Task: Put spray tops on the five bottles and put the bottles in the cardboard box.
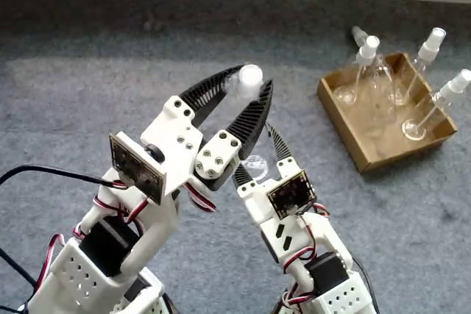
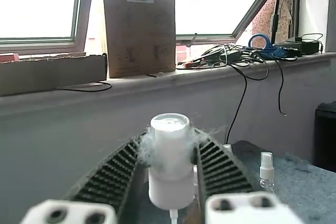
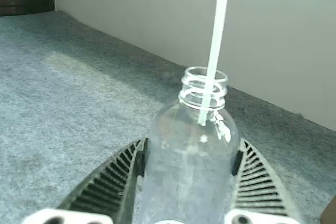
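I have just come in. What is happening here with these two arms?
The left arm's fingers hold a white spray top up in the air, with its thin tube hanging down. The right arm's fingers grip an open clear bottle upright under it, and the tube's tip seems to be just inside the bottle's mouth. Four capped bottles are in the cardboard box, so this one appears to be the fifth.

spray top (image 2: 169, 161) white | bottle (image 3: 189, 171) clear | cardboard box (image 1: 340, 129) brown | carpet (image 1: 88, 108) grey, mottled | left end effector fingers (image 2: 113, 169) black, ribbed
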